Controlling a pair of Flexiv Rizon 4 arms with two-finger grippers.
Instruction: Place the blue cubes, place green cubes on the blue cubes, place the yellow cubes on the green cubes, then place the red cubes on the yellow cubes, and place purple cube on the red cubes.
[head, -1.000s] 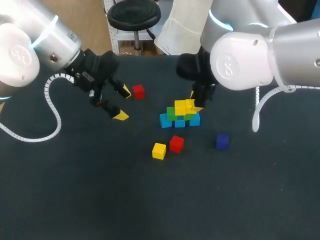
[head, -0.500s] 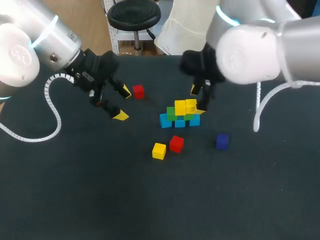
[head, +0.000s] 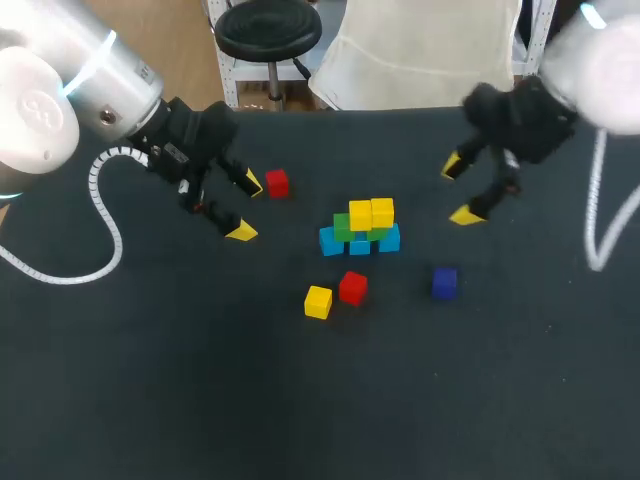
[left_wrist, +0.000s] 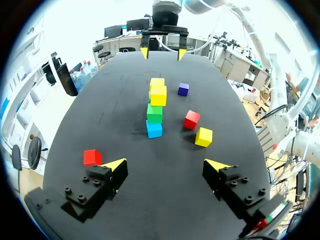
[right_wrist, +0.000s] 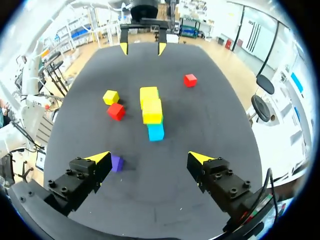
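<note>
In the middle of the desk (head: 200, 380), the blue cubes (head: 331, 241) are carrying green cubes (head: 343, 226) and two yellow cubes (head: 371, 213), with the wide base probably giving stability. The left gripper (head: 246, 208) and right gripper (head: 458, 190) are hanging at the sides, jaws apart and empty. The red cubes (head: 352, 287) and purple cube (head: 445, 282) are lying loose, I think waiting for the upper layers.

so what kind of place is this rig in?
Probably a robotics lab test bench, not a production line. A dark-covered table, the left claw and right claw both open over it, and a half-built stack of coloured cubes in the middle.
</note>
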